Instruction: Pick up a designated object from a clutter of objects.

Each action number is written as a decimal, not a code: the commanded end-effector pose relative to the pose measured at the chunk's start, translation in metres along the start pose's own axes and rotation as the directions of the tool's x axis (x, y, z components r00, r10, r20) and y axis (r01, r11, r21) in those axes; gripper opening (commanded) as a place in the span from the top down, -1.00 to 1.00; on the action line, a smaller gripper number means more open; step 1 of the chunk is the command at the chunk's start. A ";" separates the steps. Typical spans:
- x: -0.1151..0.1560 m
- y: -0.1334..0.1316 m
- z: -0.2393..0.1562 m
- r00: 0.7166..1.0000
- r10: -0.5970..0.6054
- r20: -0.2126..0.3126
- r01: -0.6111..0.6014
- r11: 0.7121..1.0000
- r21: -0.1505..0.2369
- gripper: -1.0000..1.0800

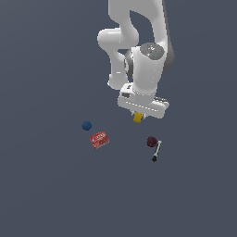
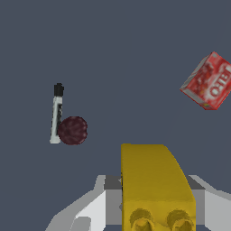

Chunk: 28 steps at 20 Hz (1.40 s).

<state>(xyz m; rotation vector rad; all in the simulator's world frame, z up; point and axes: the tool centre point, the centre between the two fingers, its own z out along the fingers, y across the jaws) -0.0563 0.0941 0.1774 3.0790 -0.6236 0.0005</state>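
Yellow block [image 2: 153, 185]: you see it plain yellow, rectangular, with two round studs on the end nearest the wrist camera; it sits between the claw's fingers. In the exterior view only a small yellow piece [image 1: 137, 118] shows under the hand.
Claw [image 1: 138, 115]: narrow, closed against the yellow block on both sides; you can see the pale fingers [image 2: 97, 205] flanking it in the wrist view.
Height: you cannot tell from either view whether the block rests on the worktop [image 1: 46, 185] or hangs clear of it.
Blue ball [image 1: 86, 125]: on the exterior view's left, just beside the red box; only the exterior view shows it to you.
Red box [image 1: 99, 139]: flat, tilted, white print on top; in the wrist view [image 2: 208, 82] it is cut off at the picture's edge and the lettering is plain to see.
Dark red ball [image 1: 151, 141]: toward the exterior view's right, past the block; the wrist view [image 2: 72, 130] shows it overlapping the pen.
Pen [image 1: 156, 151]: thin, black and white, just beside the dark red ball; the wrist view [image 2: 56, 115] shows you its black cap and pale barrel, which the exterior view gives only as a sliver.
Arm [image 1: 134, 51]: white, cut off at the top of the exterior view, and its hand hides most of the block there.
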 end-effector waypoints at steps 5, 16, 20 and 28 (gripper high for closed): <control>-0.010 -0.004 -0.065 1.000 0.000 0.000 0.000 1.000 0.000 1.00; -0.021 -0.010 -0.156 1.000 0.000 0.000 0.000 1.000 0.000 1.00; -0.023 -0.012 -0.175 1.000 0.001 0.000 -0.001 1.000 0.000 1.00; -0.023 -0.014 -0.190 1.000 0.001 0.000 -0.001 1.000 0.000 1.00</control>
